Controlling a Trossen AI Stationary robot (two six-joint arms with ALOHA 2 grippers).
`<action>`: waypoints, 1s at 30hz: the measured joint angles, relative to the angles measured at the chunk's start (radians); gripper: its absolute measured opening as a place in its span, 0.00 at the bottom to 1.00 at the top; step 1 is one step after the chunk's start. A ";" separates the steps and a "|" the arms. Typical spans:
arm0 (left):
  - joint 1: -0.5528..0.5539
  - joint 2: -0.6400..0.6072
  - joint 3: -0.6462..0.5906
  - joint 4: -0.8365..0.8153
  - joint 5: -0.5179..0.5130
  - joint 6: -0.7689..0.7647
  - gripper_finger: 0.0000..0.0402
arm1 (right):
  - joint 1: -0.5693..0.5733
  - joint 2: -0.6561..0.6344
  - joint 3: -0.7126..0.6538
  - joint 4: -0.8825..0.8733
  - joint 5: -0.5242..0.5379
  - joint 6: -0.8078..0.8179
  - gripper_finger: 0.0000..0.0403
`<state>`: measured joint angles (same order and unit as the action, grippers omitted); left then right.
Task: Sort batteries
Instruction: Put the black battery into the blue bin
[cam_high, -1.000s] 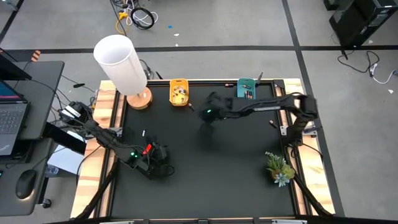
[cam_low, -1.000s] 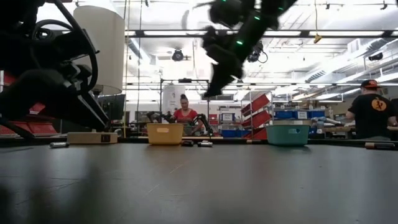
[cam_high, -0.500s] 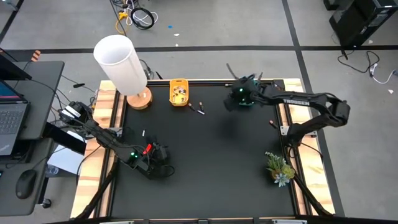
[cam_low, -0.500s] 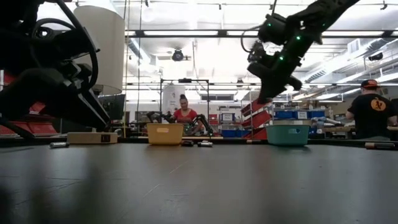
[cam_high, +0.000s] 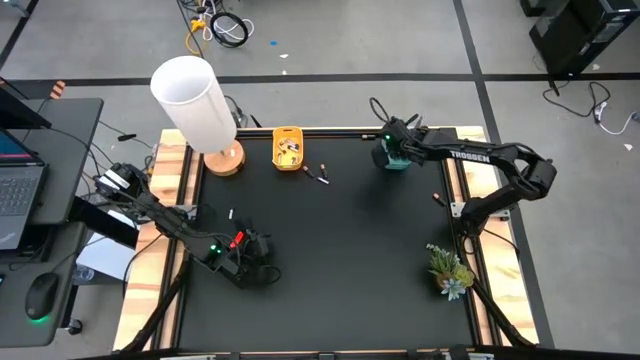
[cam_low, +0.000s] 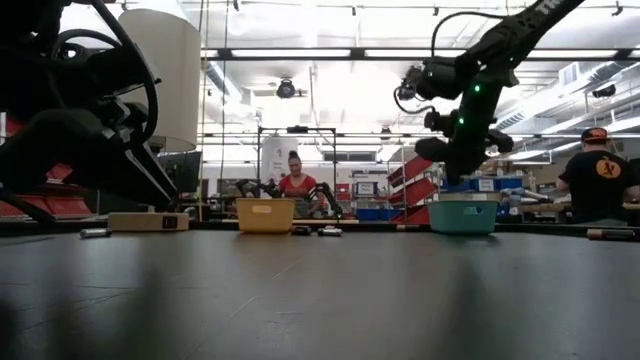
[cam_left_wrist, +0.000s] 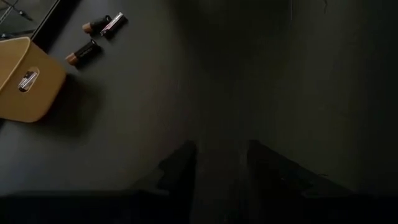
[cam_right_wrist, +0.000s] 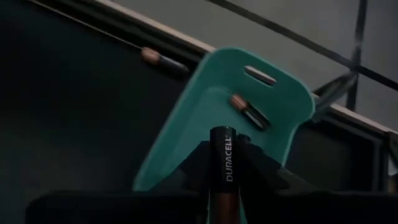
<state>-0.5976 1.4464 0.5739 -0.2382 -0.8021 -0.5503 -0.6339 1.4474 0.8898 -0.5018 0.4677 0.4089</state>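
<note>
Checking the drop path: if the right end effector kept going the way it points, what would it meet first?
Probably the teal bin: the right end effector, holding a battery, points into it, where another battery lies.

From my remote station I see two arms built of matte black links joined by chunky rounded joints. The right arm (cam_high: 470, 158) carries white block lettering along its long forearm segment, and a small green indicator light glows near its wrist; thin black cables loop off the wrist housing. Its end effector (cam_high: 391, 153) is a compact dark block with two flat black fingers (cam_right_wrist: 255, 171). The left arm (cam_high: 170, 225) is equally dark, with a green light and a short red part near its wrist, and a cable bundle at its base. Its end effector (cam_left_wrist: 219, 177) shows two blunt, matte black fingers (cam_left_wrist: 177, 168).
</note>
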 joint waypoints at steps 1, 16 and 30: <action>0.000 0.000 0.000 0.000 0.000 0.000 0.37 | -0.003 0.008 0.000 -0.006 0.003 -0.006 0.21; 0.002 0.000 0.000 0.000 -0.006 0.001 0.37 | 0.091 -0.019 0.090 -0.287 -0.051 -0.068 0.39; 0.003 0.000 0.000 0.009 -0.017 0.027 0.37 | 0.254 -0.032 0.115 -0.904 -0.297 0.070 0.39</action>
<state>-0.5945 1.4460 0.5739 -0.2294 -0.8192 -0.5235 -0.3798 1.4152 1.0051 -1.4062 0.1711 0.4791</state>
